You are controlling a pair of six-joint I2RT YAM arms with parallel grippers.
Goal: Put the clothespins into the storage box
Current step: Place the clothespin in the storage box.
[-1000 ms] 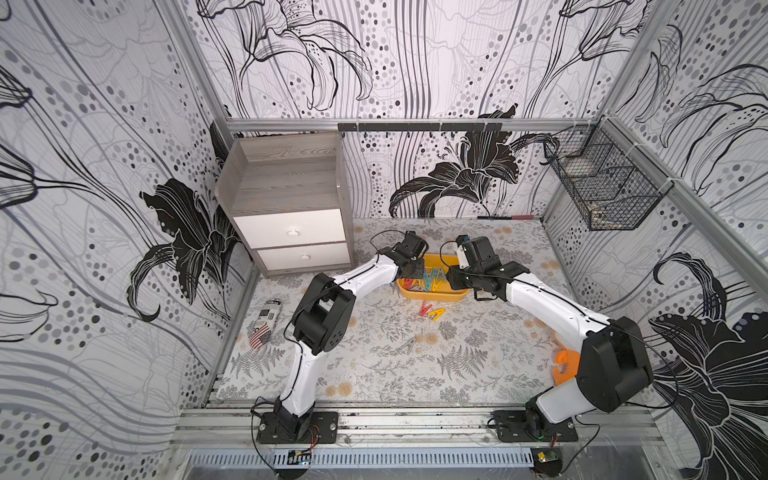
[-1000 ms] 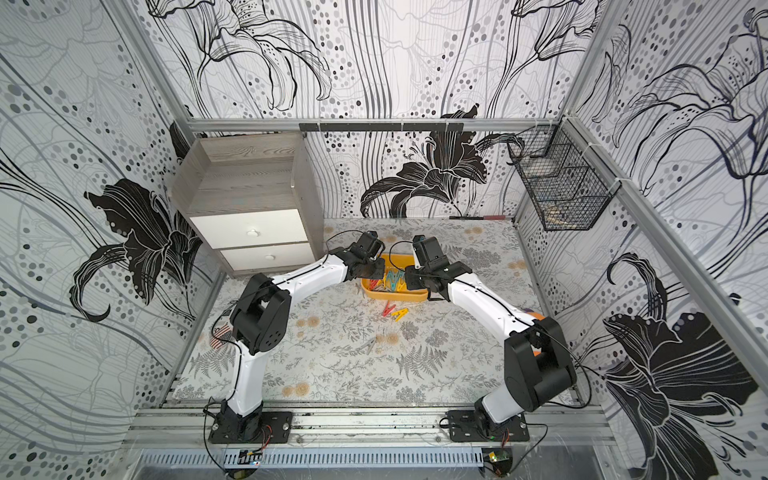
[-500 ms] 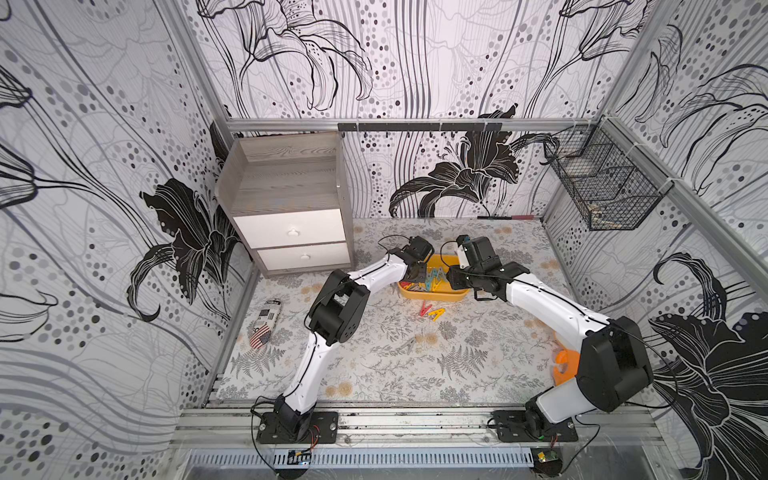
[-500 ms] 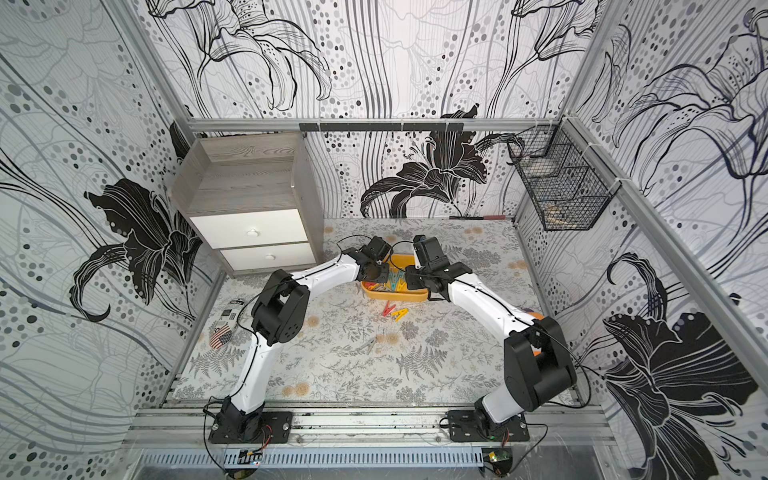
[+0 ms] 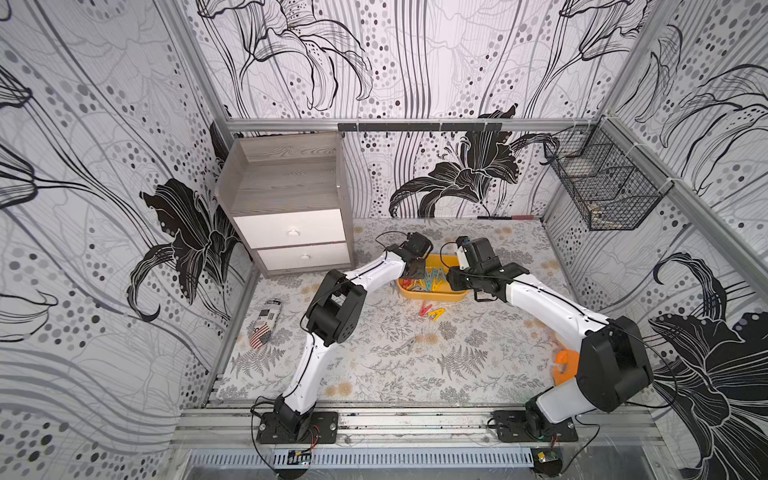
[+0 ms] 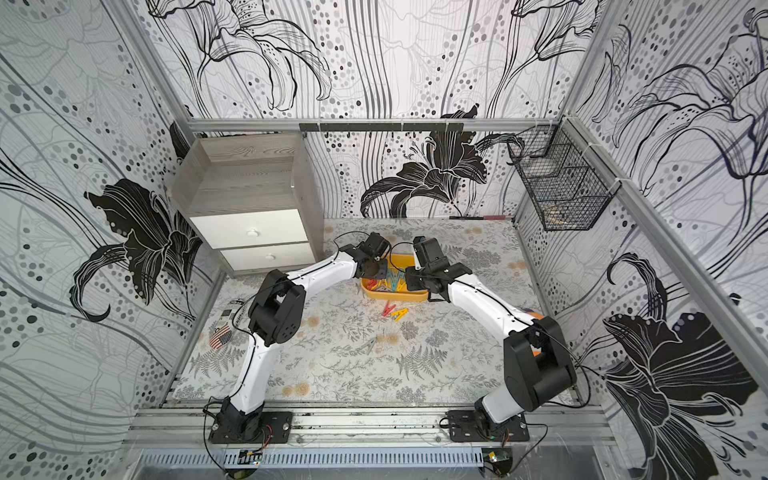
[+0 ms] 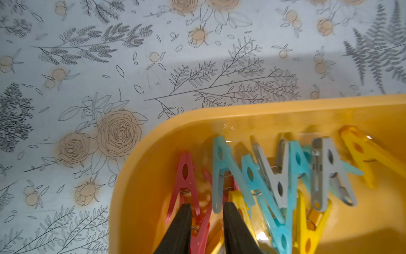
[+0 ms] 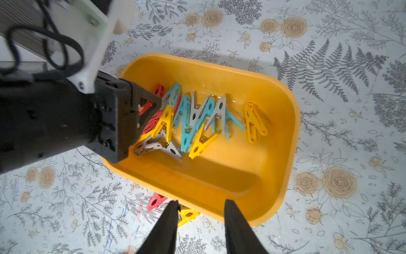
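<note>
Clothespins (image 8: 186,123) are lying heaped at centre frame inside the storage box (image 8: 279,110); two loose clothespins (image 8: 157,201) are lying just below its lower rim. Left gripper (image 7: 207,204) and right gripper (image 8: 201,201) are standing parted, gripping nothing. The pins look like light, stiff, slippery plastic, likely best pinched across the flat legs.

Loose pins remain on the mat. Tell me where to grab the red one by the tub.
Take the red clothespin mid-body, across its long edges, coming straight down: it lies flat on the mat, with the yellow clothespin close beside it, so a side approach looks crowded.
</note>
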